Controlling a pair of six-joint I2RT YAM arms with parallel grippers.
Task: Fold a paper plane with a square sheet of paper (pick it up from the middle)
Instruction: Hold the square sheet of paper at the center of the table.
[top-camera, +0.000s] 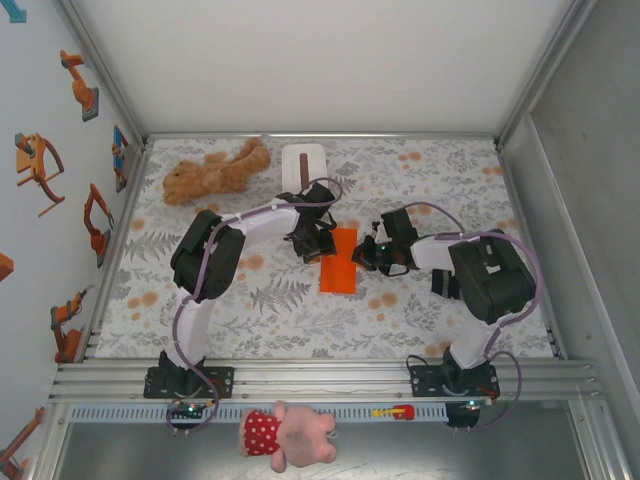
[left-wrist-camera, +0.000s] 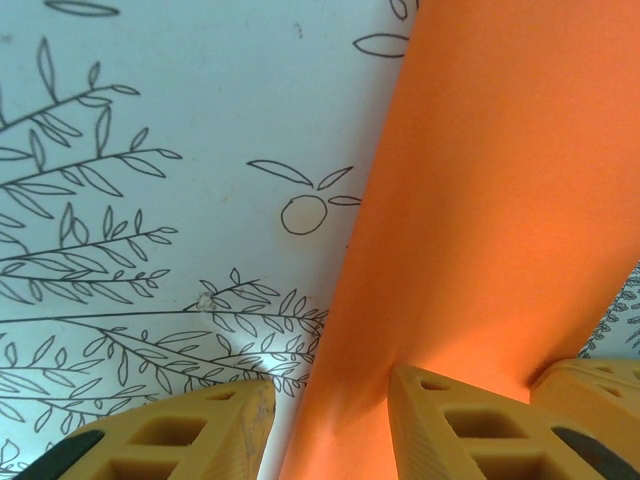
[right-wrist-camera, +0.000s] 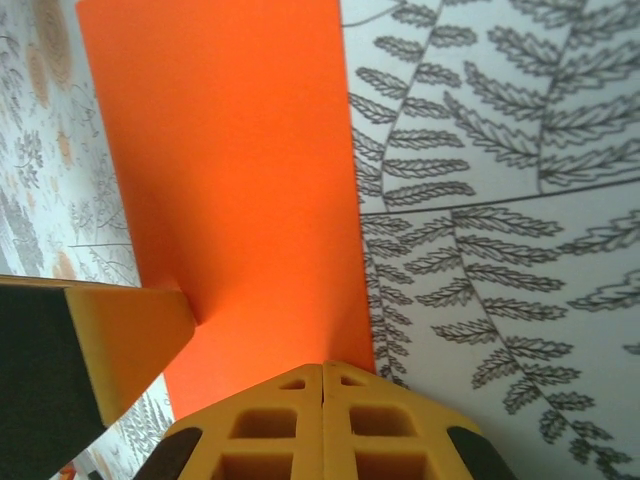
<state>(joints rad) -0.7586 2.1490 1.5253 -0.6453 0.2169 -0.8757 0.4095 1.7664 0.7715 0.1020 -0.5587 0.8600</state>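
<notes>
The orange sheet of paper lies on the patterned tablecloth between the two arms, folded into a narrow upright rectangle. My left gripper is at its upper left edge. In the left wrist view that gripper stands open: one of its fingers presses on the paper, the other rests on the cloth beside the edge. My right gripper is at the paper's right edge. In the right wrist view it is shut, its joined tips set on the paper close to that edge.
A brown teddy bear and a white tissue box lie at the back of the table. A pink plush toy sits in front of the rail. Cage walls close in the left, right and back sides.
</notes>
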